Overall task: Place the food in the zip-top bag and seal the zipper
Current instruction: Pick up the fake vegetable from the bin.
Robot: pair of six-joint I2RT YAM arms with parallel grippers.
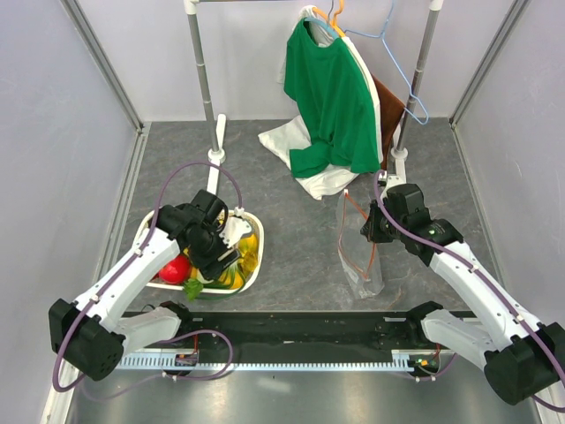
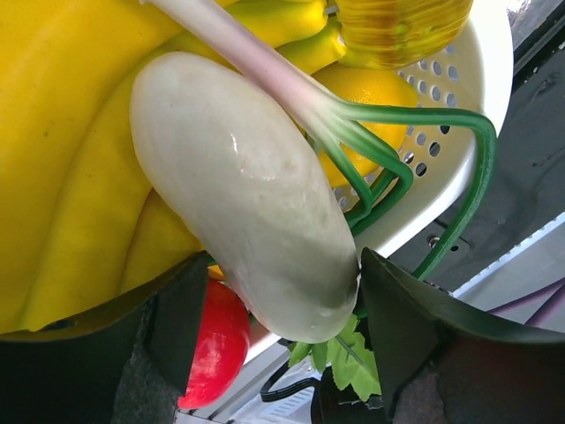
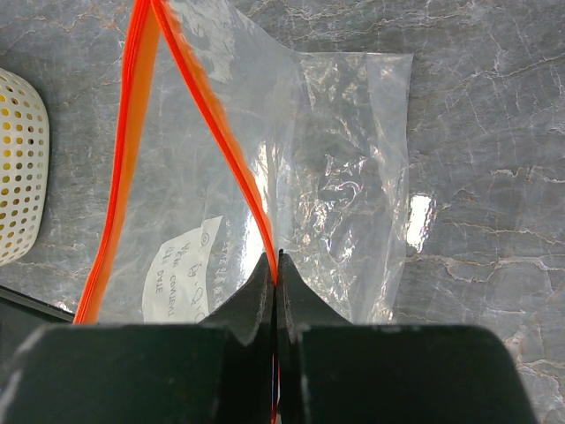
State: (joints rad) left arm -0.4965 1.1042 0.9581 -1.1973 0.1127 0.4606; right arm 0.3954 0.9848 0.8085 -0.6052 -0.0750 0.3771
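Left tool (image 2: 282,283) is low over the white perforated plastic basket (image 2: 441,115). Its jaws are spread wide and straddle the blunt end of the pale white toy radish (image 2: 238,177). One finger looks to be touching the radish. A sliver of the red toy apple (image 2: 216,344) shows in the gap at the other finger, so I judge the jaws not closed on it yet.

The radish lies on the yellow toy bananas (image 2: 62,132). In the wrist view its long axis runs diagonally, with a bare rounded end pointing away from the tool, so the jaws cross its width.

Right tool (image 3: 276,265) is pinched fully shut on one lip of the thin orange-red zipper strip (image 3: 214,132). It holds the clear floppy zip-top bag (image 3: 344,177) up off the grey stone-patterned table (image 1: 300,256). The two zipper lips diverge, so the mouth gapes.

Key relation: all the food sits in the basket on the left, well apart from the bag on the right. The left arm is the nearer one to the food. A lifted radish would need to travel rightward to the open mouth and probably go in end-first.
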